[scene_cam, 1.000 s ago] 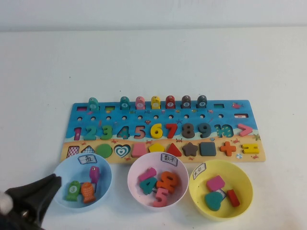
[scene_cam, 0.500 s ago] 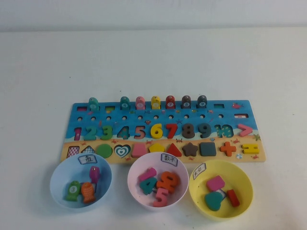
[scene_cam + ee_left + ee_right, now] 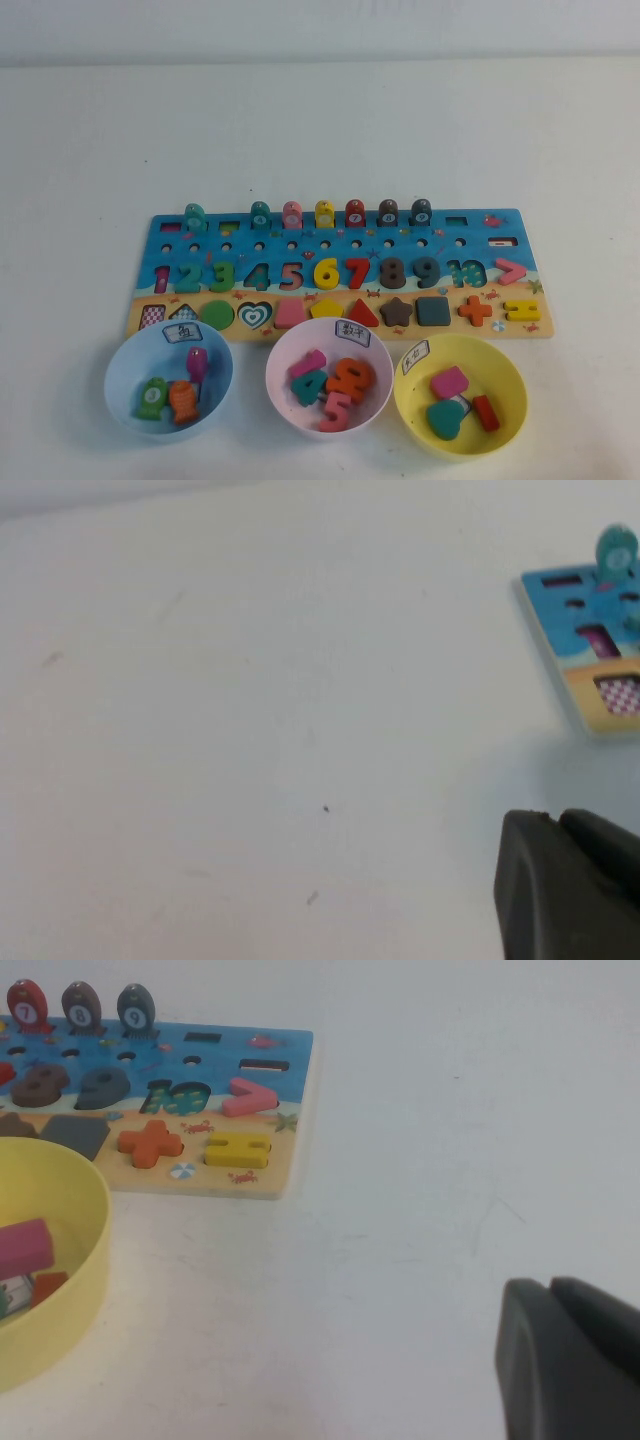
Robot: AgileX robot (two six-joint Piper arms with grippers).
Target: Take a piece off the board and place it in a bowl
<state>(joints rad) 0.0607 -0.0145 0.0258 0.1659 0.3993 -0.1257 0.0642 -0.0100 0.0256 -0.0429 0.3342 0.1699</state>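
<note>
While both arms sit withdrawn off the near edge of the high view, the board (image 3: 340, 272) lies lengthwise across the table beyond them, and the pink bowl (image 3: 329, 377) sits just nearer than its sandy strip. The teal "4" (image 3: 308, 386) already rests tilted in that bowl among other numbers, its slot on the board looking empty. The left gripper (image 3: 570, 880) over bare table beside the board's left end and the right gripper (image 3: 570, 1360) off its right end lie about equally far; both are closed.
</note>
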